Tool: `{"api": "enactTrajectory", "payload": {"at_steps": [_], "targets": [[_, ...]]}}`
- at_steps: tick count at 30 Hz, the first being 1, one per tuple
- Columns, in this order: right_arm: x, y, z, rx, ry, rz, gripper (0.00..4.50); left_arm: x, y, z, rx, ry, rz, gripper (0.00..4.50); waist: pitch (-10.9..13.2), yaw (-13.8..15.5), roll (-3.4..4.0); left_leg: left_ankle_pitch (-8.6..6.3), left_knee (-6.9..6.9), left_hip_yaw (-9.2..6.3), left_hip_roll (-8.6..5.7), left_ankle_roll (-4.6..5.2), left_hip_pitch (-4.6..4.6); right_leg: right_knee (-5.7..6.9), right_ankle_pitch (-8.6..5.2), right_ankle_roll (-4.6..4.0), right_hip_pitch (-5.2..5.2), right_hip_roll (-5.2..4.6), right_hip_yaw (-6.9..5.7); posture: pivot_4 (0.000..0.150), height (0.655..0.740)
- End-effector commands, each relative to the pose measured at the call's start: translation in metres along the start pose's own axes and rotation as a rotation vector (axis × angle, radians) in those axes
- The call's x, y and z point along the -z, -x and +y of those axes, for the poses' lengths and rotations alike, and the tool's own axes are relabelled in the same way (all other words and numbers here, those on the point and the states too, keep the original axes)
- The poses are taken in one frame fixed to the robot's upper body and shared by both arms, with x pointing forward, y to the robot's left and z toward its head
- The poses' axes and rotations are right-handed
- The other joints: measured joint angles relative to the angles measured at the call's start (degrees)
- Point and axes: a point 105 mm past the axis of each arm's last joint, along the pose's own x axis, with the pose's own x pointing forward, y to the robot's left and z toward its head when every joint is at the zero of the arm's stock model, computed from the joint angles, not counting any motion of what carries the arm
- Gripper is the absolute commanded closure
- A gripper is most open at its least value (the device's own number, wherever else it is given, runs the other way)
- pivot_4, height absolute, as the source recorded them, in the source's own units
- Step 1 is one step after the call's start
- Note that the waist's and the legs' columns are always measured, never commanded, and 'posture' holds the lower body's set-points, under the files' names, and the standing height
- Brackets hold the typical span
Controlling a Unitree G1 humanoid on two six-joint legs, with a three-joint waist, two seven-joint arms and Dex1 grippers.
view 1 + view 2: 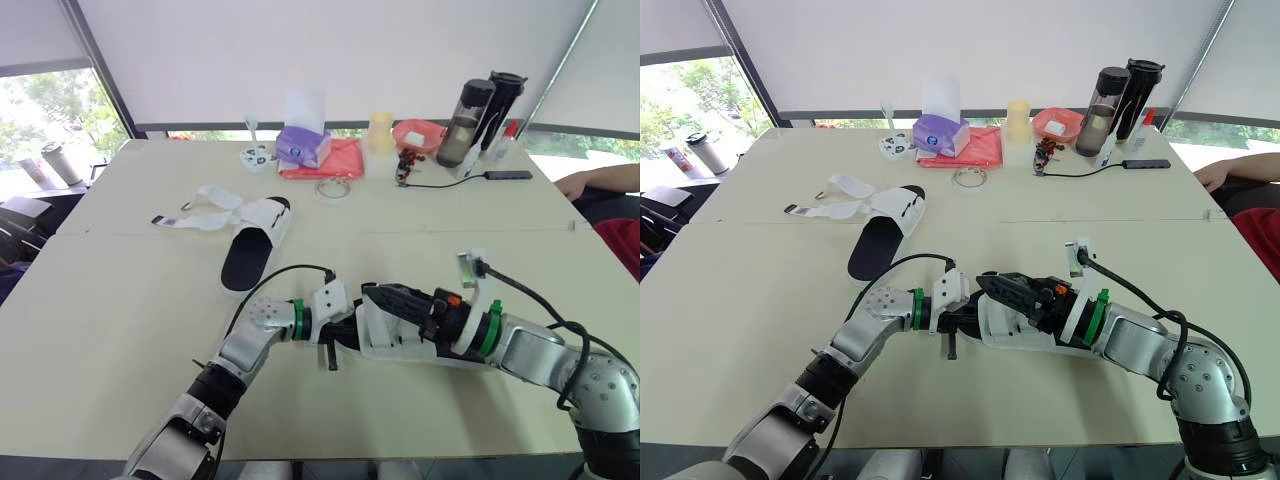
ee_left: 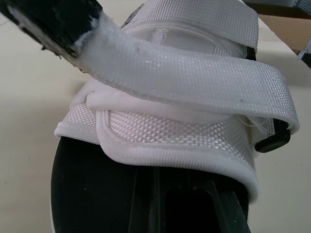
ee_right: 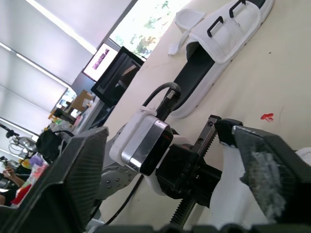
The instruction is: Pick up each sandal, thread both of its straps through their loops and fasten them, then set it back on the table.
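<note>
The near sandal point(image 1: 385, 332) sits on the near half of the table point(image 1: 120, 300), its long axis running across the robot from left to right. The left gripper point(image 1: 340, 335) is at its left end and the right gripper point(image 1: 392, 298) reaches over its upper from the right. The right jaws stand wide, and the free end of one white strap point(image 2: 194, 82) lies against one of their fingers rather than pinched between them. The left jaws are shut. The strap appears to turn at the black loop point(image 2: 274, 138) and run back across the upper, so the right arm seems better placed to press it down. The other sandal point(image 1: 256, 243) lies farther away, straps open.
</note>
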Motion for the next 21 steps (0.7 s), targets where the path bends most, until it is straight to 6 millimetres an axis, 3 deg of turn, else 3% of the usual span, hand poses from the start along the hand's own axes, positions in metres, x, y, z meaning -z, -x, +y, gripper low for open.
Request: {"api": "enactTrajectory", "payload": {"at_steps": [1, 5, 8, 15, 21], "targets": [[-0.027, 0.005, 0.008, -0.009, 0.223, -0.026, 0.03, 0.062, 0.012, -0.002, -0.066, 0.144, 0.212, 4.5, 0.0, 0.0, 0.04, 0.0, 0.0, 0.01, 0.0, 0.0, 0.0, 0.0, 0.0, 0.0, 0.0, 0.0, 0.0, 0.15, 0.74], [-0.031, 0.003, -0.008, 0.067, 0.509, 0.115, 0.03, 0.062, 0.012, -0.001, -0.064, 0.143, 0.211, 4.5, 0.0, -0.1, 0.08, 0.0, 0.01, 0.07, -0.01, -0.01, 0.0, -0.02, -0.01, 0.01, -0.01, 0.0, -0.01, 0.15, 0.74], [-0.026, 0.0, -0.018, 0.053, 0.602, 0.207, 0.03, 0.061, 0.011, 0.0, -0.062, 0.138, 0.211, 4.5, -0.1, 0.0, 0.06, -0.01, 0.0, 0.07, 0.0, -0.01, 0.0, -0.02, -0.02, 0.03, 0.0, 0.0, -0.04, 0.15, 0.74], [-0.018, -0.006, -0.017, -0.056, 0.604, 0.286, 0.03, 0.061, 0.012, 0.002, -0.08, 0.14, 0.208, 4.5, -0.1, 0.0, 0.06, 0.0, 0.05, 0.07, -0.07, 0.0, -0.02, -0.01, 0.0, 0.01, 0.03, -0.02, -0.02, 0.15, 0.74], [-0.026, -0.02, -0.018, -0.076, 0.557, 0.226, 0.03, 0.061, 0.012, 0.003, -0.088, 0.148, 0.203, 4.5, -0.1, 0.0, 0.06, 0.0, 0.04, 0.03, -0.06, -0.01, 0.0, 0.02, 0.0, 0.01, 0.03, 0.0, -0.02, 0.15, 0.74]]}}
